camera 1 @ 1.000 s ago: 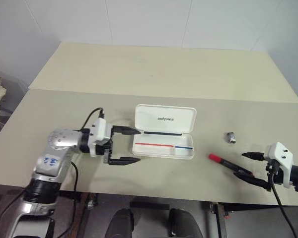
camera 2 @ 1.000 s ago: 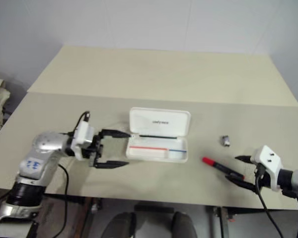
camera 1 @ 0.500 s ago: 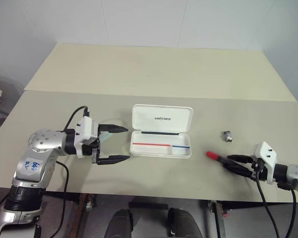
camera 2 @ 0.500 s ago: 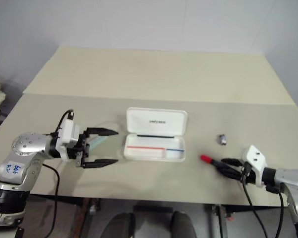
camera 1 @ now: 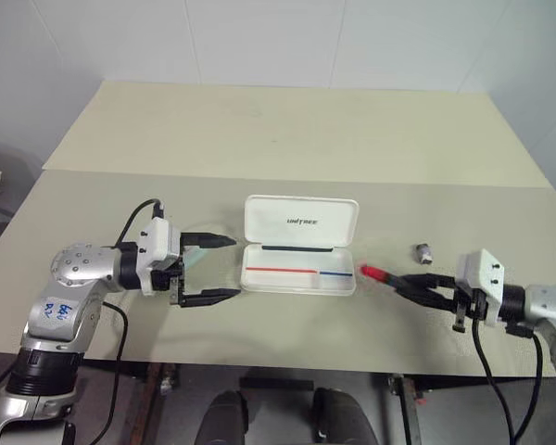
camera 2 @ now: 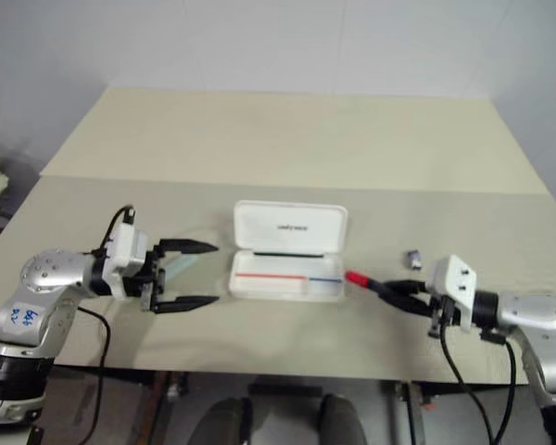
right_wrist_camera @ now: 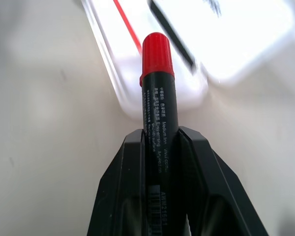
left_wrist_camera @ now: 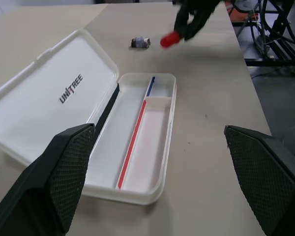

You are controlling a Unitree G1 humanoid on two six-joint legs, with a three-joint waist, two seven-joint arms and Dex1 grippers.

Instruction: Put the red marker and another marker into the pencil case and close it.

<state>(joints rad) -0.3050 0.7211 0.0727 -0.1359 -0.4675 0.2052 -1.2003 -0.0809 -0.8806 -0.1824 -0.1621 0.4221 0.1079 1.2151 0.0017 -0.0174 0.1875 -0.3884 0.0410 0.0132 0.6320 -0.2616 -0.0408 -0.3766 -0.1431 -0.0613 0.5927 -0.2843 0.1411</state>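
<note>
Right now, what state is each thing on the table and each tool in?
pencil case: lid open, tray holds no marker yet.
red marker: capped, clamped in the right tool, red cap toward the case.
light green marker: lying between the left tool's fingers.
left tool: open.
right tool: shut on the marker.

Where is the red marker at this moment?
In the left eye view, the red marker is on the robot's right, clamped in the right gripper, its red cap pointing at the near right end of the open pencil case.
</note>
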